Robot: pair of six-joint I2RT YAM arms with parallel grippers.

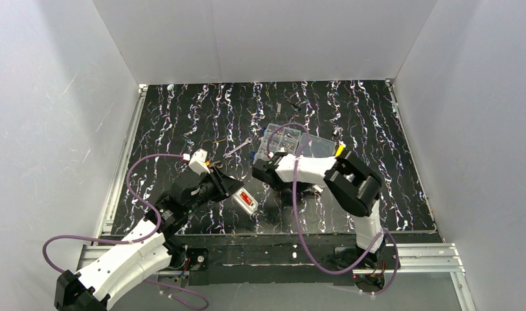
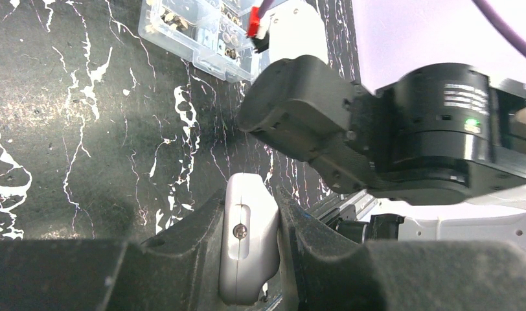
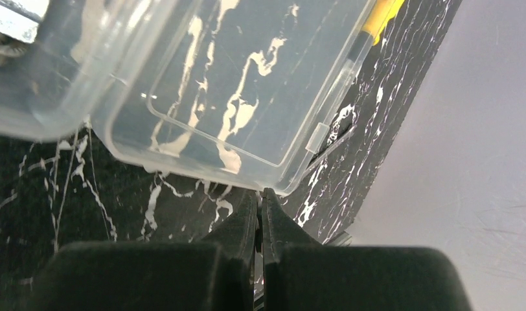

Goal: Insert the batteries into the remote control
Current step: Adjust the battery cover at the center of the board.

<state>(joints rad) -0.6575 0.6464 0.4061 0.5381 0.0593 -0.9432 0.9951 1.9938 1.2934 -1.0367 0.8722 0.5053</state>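
Left tool (image 2: 251,210) is clamped on the remote control (image 2: 247,253), which is held over the near middle of the counter (image 2: 85,129). Right tool (image 3: 261,204) is fully closed, nothing seen in it, just beside the clear box (image 3: 215,78).

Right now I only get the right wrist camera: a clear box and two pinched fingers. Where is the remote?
Observer: The left gripper has it. The remote is clamped by its long sides between the fingers.
Operator: Which way up is it?
Observer: From the top camera, a reddish patch shows on its upper face. I can't tell whether any batteries are in there.
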